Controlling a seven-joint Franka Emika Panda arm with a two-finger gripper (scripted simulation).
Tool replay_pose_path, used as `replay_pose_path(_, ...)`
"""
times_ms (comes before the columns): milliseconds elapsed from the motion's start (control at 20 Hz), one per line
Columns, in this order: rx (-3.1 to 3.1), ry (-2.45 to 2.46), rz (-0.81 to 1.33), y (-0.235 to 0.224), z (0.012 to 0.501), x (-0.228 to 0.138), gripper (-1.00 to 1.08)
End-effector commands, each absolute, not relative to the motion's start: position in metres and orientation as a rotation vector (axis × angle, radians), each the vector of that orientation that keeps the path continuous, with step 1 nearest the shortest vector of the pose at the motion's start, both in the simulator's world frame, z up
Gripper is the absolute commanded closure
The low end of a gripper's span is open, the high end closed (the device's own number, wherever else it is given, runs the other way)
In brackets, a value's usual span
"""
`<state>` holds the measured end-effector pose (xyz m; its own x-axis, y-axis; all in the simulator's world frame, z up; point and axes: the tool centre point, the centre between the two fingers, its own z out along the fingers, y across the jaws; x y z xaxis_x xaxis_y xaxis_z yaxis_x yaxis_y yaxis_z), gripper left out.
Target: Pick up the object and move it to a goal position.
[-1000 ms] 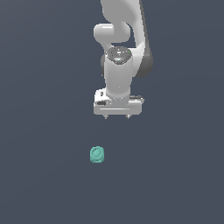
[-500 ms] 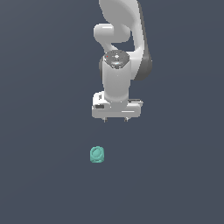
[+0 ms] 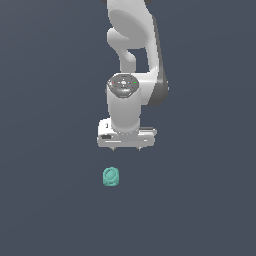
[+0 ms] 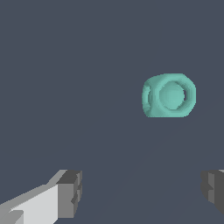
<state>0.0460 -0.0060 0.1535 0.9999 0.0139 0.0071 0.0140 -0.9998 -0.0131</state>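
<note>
Now the end effector, fingers spread, has dropped closer to the untouched object.

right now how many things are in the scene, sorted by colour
teal-green: 1, the object, lying on the dark surface, clear of the fingers
white: 1, the arm with its gripper, jaws apart
total: 2

No readable text, label, brand, number or sign shows in either view.
</note>
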Motion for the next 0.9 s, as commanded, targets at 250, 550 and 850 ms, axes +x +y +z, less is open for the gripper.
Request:
replay_pose_path(250, -3.134, -0.039, -0.006, -0.035, 0.126, 0.083, -0.92)
replay_pose_path(550, -3.138, -0.05, -0.003, -0.055, 0.106, 0.103, -0.92)
replay_pose_path(850, -3.14, -0.056, -0.001, -0.067, 0.094, 0.113, -0.92)
